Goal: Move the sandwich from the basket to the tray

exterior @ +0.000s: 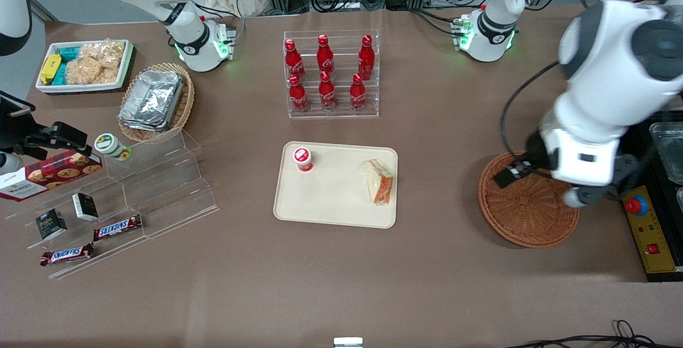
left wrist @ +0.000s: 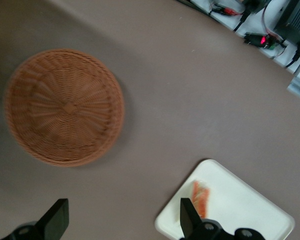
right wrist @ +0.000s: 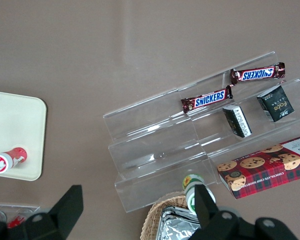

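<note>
The sandwich (exterior: 380, 181) lies on the cream tray (exterior: 331, 204), near the tray's edge that faces the basket. It also shows in the left wrist view (left wrist: 201, 197), on the tray (left wrist: 240, 205). The round reddish-brown basket (exterior: 528, 209) sits toward the working arm's end of the table and holds nothing (left wrist: 65, 107). My left gripper (exterior: 515, 172) hangs above the basket's rim on the tray's side. In the left wrist view the gripper (left wrist: 122, 220) is open wide with nothing between its black fingers (left wrist: 57, 220).
A small red-lidded cup (exterior: 302, 158) stands on the tray. A clear rack of red bottles (exterior: 331, 76) stands farther from the camera than the tray. A yellow control box with a red button (exterior: 643, 225) lies beside the basket. A clear stepped shelf of snacks (exterior: 160, 177) stands toward the parked arm's end.
</note>
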`<action>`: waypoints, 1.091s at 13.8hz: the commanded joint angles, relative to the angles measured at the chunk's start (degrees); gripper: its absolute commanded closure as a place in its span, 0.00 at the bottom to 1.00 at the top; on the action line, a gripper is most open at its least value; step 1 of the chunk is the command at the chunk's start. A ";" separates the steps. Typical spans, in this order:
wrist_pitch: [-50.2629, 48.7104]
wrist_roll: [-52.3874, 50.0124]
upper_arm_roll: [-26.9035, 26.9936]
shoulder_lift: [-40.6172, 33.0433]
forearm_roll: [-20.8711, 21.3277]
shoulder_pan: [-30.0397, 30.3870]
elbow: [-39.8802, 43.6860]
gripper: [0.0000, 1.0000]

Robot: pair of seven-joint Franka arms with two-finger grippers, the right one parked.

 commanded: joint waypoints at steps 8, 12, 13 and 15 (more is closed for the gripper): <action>-3.54 34.60 13.09 -16.33 -2.70 -0.12 -15.13 0.00; 2.95 40.41 16.61 -25.82 -2.61 -0.12 -26.90 0.00; 4.36 41.03 16.80 -27.41 -2.61 -0.03 -29.28 0.00; 3.94 40.52 17.06 -27.78 -2.70 -0.03 -29.57 0.00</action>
